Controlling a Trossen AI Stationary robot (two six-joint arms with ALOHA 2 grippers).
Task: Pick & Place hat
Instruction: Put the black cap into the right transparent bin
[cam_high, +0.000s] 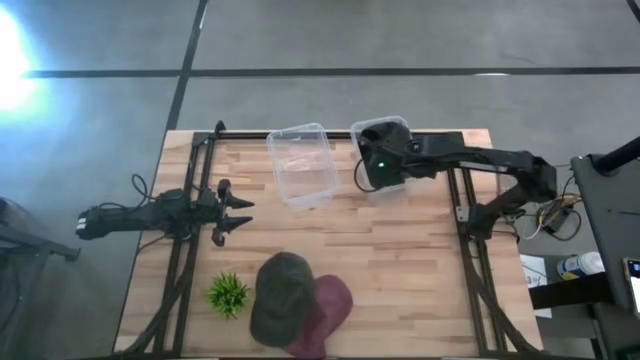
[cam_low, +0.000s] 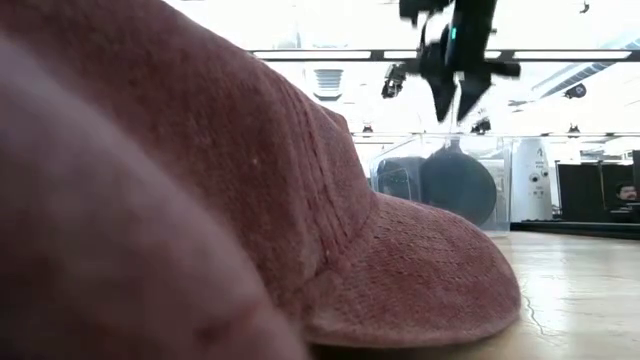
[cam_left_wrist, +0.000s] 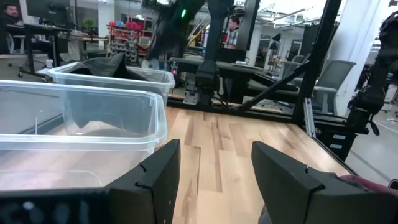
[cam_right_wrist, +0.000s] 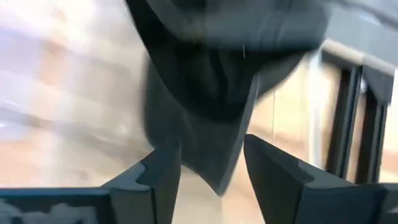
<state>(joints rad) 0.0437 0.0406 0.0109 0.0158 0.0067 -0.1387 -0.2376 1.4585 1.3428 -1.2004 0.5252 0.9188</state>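
Note:
A black hat (cam_low: 458, 185) lies inside the right clear bin (cam_high: 390, 121); it also shows in the right wrist view (cam_right_wrist: 211, 81). My right gripper (cam_low: 456, 105) hangs open above that bin, fingers pointing down, clear of the hat. An olive hat (cam_high: 280, 295) and a maroon hat (cam_high: 330, 305) lie side by side, touching, near the table's front edge. The maroon hat (cam_low: 300, 200) rests on its brim. My left gripper (cam_high: 244, 213) is open and empty at the table's left, pointing toward the bins.
A second clear bin (cam_high: 300, 131), empty, stands left of the one with the black hat. A small green plant (cam_high: 228, 293) stands left of the olive hat. Black frame rails (cam_high: 195, 180) run along both sides of the table. Bare wood lies between the bins and the hats.

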